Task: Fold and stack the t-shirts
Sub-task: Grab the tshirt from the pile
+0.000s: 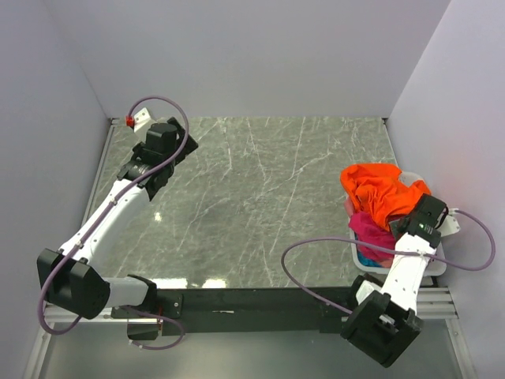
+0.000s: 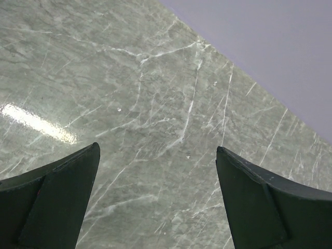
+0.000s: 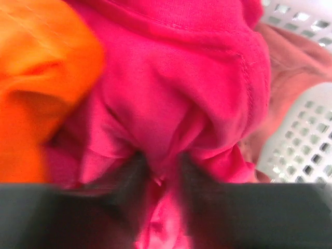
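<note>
**Right gripper pinches magenta shirt in the basket**

The shirts lie crumpled in a heap in the white basket (image 3: 306,135), which sits at the right edge of the marble table (image 1: 252,197). The orange shirt (image 1: 379,193) is on top, bright and deeply creased, and spills over the basket's far-left rim toward the table. Under it, on the near side, is the magenta shirt (image 3: 197,88), soft and thick, with a stitched seam running down its right side in the wrist view. A pink shirt (image 3: 295,67) lies against the basket wall to its right. A sliver of a teal shirt (image 1: 364,259) shows at the bottom near the front rim.

All are bunched, so no collar, hem or long axis can be made out. The orange heap is wider across the basket than deep.

The right gripper (image 3: 161,158) is down in the basket. Its blurred dark fingers (image 3: 136,174) are sunk into the magenta shirt, narrowly apart, with a ridge of that cloth squeezed between them.

The left gripper (image 2: 156,148) hangs over the far-left part of the table, fingers spread wide, touching nothing.
</note>
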